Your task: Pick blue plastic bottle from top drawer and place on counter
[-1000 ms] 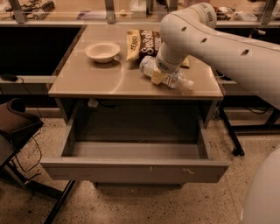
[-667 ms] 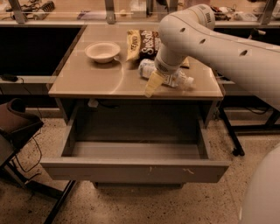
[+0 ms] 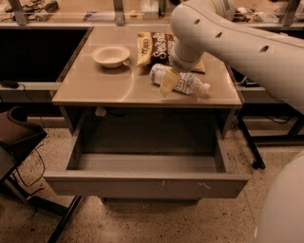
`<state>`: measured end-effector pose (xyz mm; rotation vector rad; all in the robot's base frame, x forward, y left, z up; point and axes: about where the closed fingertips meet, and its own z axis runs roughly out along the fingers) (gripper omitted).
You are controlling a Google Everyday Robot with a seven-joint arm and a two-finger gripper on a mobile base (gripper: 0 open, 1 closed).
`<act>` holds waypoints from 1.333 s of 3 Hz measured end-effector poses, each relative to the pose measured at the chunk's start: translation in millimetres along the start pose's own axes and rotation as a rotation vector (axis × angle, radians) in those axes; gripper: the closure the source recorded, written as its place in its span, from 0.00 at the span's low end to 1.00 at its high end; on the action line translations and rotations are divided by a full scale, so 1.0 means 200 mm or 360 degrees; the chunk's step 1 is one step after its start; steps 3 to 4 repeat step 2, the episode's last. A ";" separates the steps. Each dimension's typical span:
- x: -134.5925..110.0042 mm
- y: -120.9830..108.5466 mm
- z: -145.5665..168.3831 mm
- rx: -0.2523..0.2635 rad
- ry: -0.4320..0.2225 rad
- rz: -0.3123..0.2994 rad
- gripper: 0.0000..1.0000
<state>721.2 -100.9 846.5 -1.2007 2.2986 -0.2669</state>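
The blue plastic bottle [image 3: 186, 82] lies on its side on the right part of the counter [image 3: 95, 85], white cap pointing right. My gripper [image 3: 172, 79] hangs over the bottle's middle, open, with one pale finger [image 3: 168, 83] in front of the bottle and the other hidden behind it. The arm comes in from the upper right. The top drawer [image 3: 147, 184] is pulled fully out below the counter, and its inside shows nothing in it.
A white bowl [image 3: 110, 55] sits at the counter's back left. A dark chip bag [image 3: 154, 47] lies just behind the bottle. A cluttered shelf [image 3: 71, 9] runs along the back. A dark chair [image 3: 19, 135] stands at the left, my base [image 3: 285, 204] at the lower right.
The bottle has stayed in place on the counter. The front finger swung out from the bottle and has risen a little.
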 end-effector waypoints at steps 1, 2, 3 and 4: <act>-0.08 -0.11 -0.33 0.0202 0.0093 0.0062 0.00; -0.06 -0.15 -0.41 0.0275 0.0130 0.0064 0.00; -0.06 -0.15 -0.41 0.0275 0.0130 0.0064 0.00; -0.06 -0.15 -0.41 0.0275 0.0130 0.0064 0.00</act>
